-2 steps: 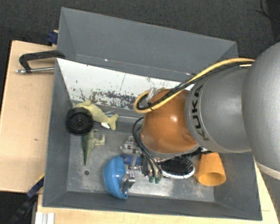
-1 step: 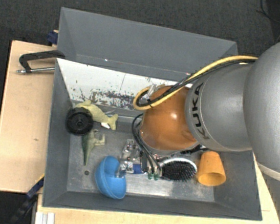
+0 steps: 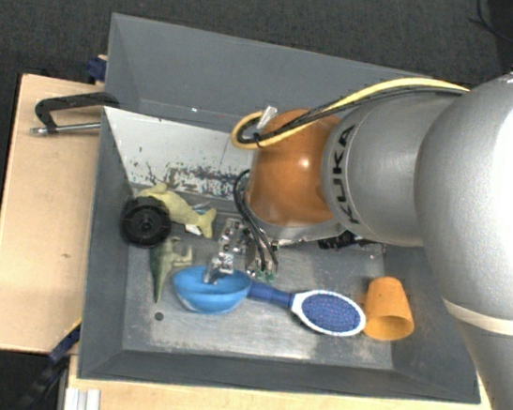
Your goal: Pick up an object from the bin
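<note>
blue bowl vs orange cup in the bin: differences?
The blue bowl is shallow and wide; the orange cup is taller and tapered. The blue bowl sits mouth up, the orange cup lies on its side. The blue bowl is beneath the gripper; the orange cup lies apart, further right. Both are hollow vessels.

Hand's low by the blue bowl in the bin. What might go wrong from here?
The hand sits over the rim of the blue bowl; a thin curved edge may slip free. The handle of the blue brush meets that bowl, so lifting could drag it. The green toy beside the bowl might get knocked.
</note>
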{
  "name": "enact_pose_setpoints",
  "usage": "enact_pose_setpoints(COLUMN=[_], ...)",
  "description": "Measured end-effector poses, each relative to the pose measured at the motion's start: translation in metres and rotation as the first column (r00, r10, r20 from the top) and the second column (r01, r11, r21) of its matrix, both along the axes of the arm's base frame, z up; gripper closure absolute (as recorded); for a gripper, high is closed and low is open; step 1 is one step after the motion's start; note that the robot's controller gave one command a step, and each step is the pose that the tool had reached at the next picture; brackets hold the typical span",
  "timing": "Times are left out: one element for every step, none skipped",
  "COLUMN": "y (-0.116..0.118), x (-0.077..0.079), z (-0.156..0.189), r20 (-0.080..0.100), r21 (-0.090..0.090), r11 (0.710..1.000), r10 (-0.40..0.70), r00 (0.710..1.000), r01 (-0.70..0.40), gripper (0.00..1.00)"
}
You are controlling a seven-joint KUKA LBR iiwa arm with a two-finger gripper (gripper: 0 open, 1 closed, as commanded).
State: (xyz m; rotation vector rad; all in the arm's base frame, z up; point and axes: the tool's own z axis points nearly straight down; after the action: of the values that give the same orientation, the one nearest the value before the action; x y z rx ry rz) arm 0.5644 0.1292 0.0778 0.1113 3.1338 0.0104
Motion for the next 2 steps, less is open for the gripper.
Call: enact_pose_setpoints(y=[-0.0022,-0.0022], x=[-0.0019,-0.0008], z=[-0.0017,-0.0001], r20=[-0.002,-0.001], r21=[-0.003,-0.002], r11=[1.0,1.0], r10=[-0.001,-0.003], r00=[1.0,1.0], r01=[0.001,0.003], gripper=[0.0,1.0])
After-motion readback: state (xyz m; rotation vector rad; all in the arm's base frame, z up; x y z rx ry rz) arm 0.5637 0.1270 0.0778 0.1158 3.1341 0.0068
